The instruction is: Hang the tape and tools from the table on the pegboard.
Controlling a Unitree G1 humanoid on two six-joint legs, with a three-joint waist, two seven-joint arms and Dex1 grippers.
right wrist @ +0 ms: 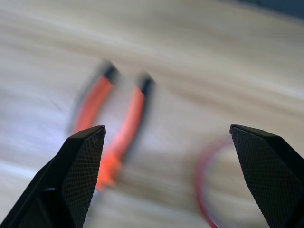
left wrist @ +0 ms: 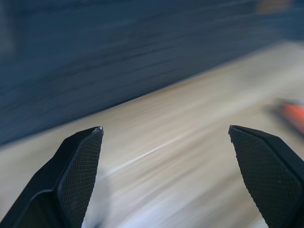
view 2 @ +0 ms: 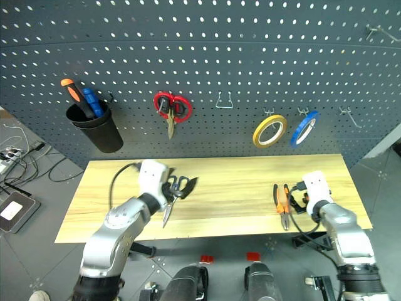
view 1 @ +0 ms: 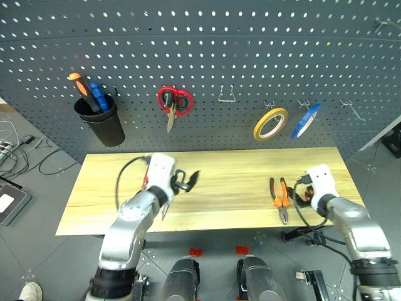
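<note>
Landmark: the wooden surface [view 1: 238,188], standing just in front of the pegboard [view 1: 250,56].
Left end effector [view 2: 186,184]: over the left half of the surface, black fingers [left wrist: 78,173] spread wide, nothing between them.
Dark-handled scissors [view 2: 168,204]: on the left half of the surface, largely hidden under the left end effector; the blades point toward the near edge.
Red-handled screwdriver [view 1: 145,182]: I think a sliver of red at the left arm's far side, on the left part of the surface, is this tool, but the arm covers most of it.
Right end effector [view 1: 306,191]: above the right end of the surface, fingers [right wrist: 80,171] held far apart and empty.
Pliers [view 1: 279,197]: flat on the right part of the surface, orange handles toward the pegboard, jaws toward the near edge, just beside the right end effector.
Red tape [right wrist: 206,185]: lying on the right end of the surface, close beside the pliers and partly under the right end effector.
Red scissors [view 1: 173,103]: hanging on the pegboard above the surface's left half.
Yellow roll [view 1: 270,123]: hanging on the pegboard above the surface's right half.
Blue roll [view 1: 305,120]: hanging just beside the yellow roll.
Black cup [view 1: 103,122]: on the pegboard above the surface's left end, holding orange and blue screwdrivers [view 1: 88,93].
Bare hook [view 1: 226,94]: on the pegboard above the middle of the surface.
</note>
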